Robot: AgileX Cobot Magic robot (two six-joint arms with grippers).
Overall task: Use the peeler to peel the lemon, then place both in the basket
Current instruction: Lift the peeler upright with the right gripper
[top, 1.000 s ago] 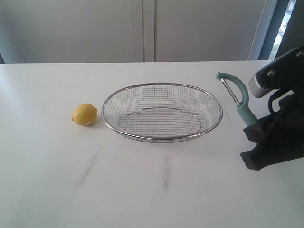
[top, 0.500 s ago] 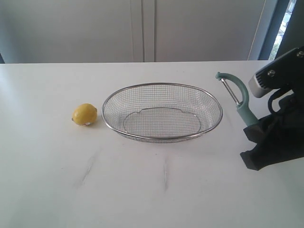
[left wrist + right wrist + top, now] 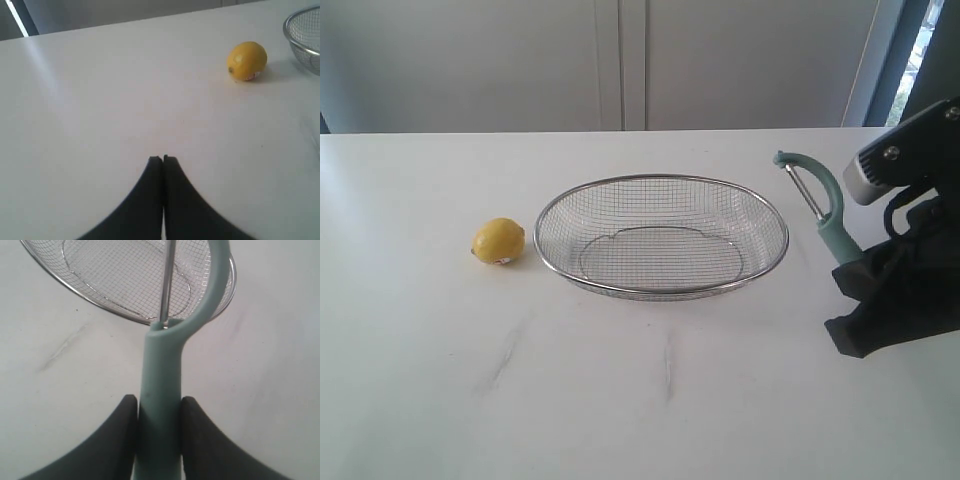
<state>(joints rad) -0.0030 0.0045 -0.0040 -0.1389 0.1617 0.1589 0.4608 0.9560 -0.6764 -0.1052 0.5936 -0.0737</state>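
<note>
White tabletop [image 3: 420, 400], faint grey streaks [image 3: 505, 358]. Behind it: flat grey wall panels [image 3: 470, 60], vertical seams [image 3: 621, 65]. Bright window strip [image 3: 923, 45] past the tabletop's far right corner.

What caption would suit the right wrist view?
Right end effector clamps the teal peeler, wire basket beyond.

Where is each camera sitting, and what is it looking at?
Exterior view: off the arms, facing across the table at the lemon, basket and the right gripper holding the peeler.
Left wrist view: on the left wrist, looking past the shut left gripper toward the lemon.
Right wrist view: on the right wrist, looking along the gripped peeler at the basket.
Shared: every view shows the basket.
</note>
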